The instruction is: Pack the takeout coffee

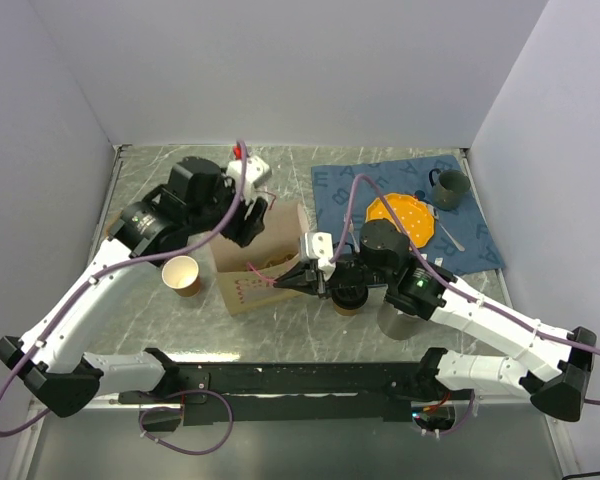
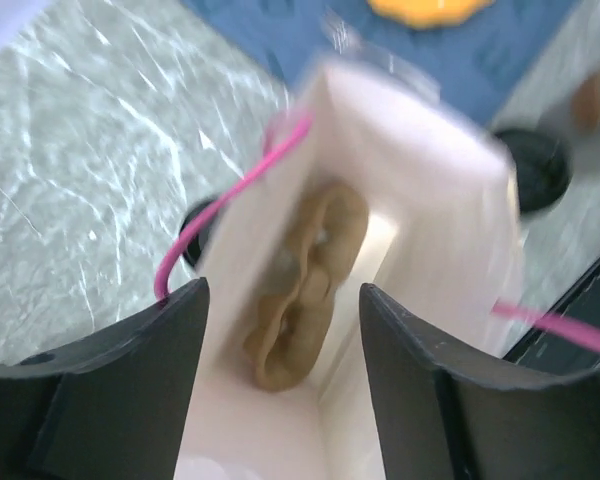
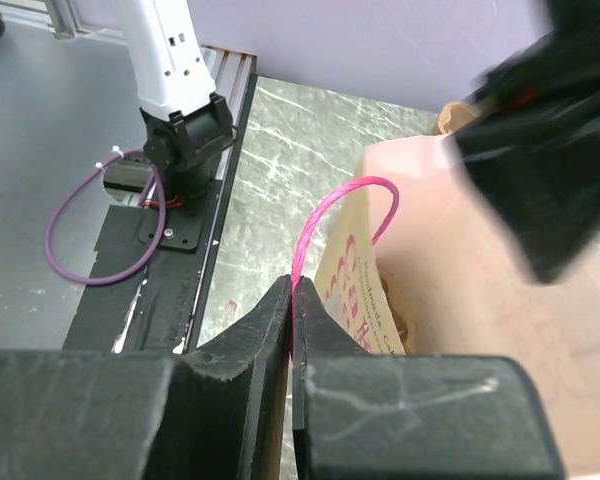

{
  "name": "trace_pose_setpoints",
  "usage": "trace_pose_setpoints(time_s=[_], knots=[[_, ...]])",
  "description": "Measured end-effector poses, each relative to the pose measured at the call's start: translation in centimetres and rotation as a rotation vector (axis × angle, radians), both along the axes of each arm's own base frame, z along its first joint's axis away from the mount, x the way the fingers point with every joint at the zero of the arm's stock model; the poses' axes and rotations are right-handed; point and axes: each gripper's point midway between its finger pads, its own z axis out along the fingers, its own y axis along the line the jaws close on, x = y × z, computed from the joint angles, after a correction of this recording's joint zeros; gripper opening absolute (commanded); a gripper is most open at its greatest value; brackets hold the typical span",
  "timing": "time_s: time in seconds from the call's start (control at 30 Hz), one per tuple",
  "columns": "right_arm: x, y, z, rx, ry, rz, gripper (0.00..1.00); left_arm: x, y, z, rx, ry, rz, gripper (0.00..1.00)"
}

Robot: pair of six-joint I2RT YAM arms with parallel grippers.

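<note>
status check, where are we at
Left claw open at bag mouth. Right claw shut on pink handle. Takeout coffee on table beside bag, unpacked, tucked under right claw.

Left arm up toward 11 o'clock. My left claw (image 2: 280,292) tips downward, jaws spread wide. My right claw (image 3: 292,285) points toward 9 o'clock, pinched tight on a pink handle (image 3: 370,183).

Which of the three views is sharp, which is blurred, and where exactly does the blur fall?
Top view: sharp, evenly lit. Left wrist view: paper bag and background smeared, black fingers less so. Right wrist view: pink handle crisp, left arm at upper right blurred.
</note>
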Motion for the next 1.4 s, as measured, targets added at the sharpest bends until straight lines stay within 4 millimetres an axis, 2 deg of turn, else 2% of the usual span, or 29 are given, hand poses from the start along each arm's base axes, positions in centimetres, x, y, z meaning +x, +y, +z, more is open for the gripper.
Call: trace_pose_setpoints(time_s=[0.1, 0.17, 0.3, 0.43, 0.77, 0.87, 0.97, 1.13, 1.3, 1.4], knots=[[-0.1, -0.2, -0.1, -0.006, 0.003, 0.000, 0.03, 0.6, -0.6, 3.0, -0.085, -0.005, 0.051, 0.73], [-0.2, -0.3, -0.2, -0.012, 0.006, 0.000, 0.01, 0.5, -0.9, 3.9, -0.120, 0.010, 0.066, 0.72], [-0.5, -0.7, -0.4, -0.026, -0.001, 0.005, 0.00, -0.4, -0.9, 3.1, -0.142, 0.091, 0.094, 0.69], [-1.1, -1.5, -1.1, -0.044, -0.027, 0.028, 0.00, -1.1, 0.0, 2.3, -0.132, 0.134, 0.138, 0.72], [-5.3, -5.2, -5.5, -0.129, -0.054, 0.176, 0.00, -2.9, 3.9, 6.1, -0.201, 0.026, 0.264, 0.75], [-6.5, -6.1, -6.0, -0.141, -0.061, 0.222, 0.00, -3.1, 4.1, 5.9, -0.198, 0.035, 0.275, 0.77], [-7.6, -6.9, -6.6, -0.160, -0.061, 0.273, 0.00, -3.4, 4.3, 4.5, -0.185, 0.056, 0.278, 0.77], [-8.9, -8.2, -9.0, -0.237, -0.025, 0.337, 0.00, -3.7, 4.3, 2.4, -0.165, 0.084, 0.273, 0.77], [-9.5, -8.9, -11.1, -0.321, 0.028, 0.370, 0.00, -3.0, 3.4, 1.8, -0.178, 0.086, 0.259, 0.78], [-9.4, -8.9, -11.6, -0.343, 0.042, 0.369, 0.00, -2.6, 2.9, 1.8, -0.186, 0.081, 0.247, 0.79]])
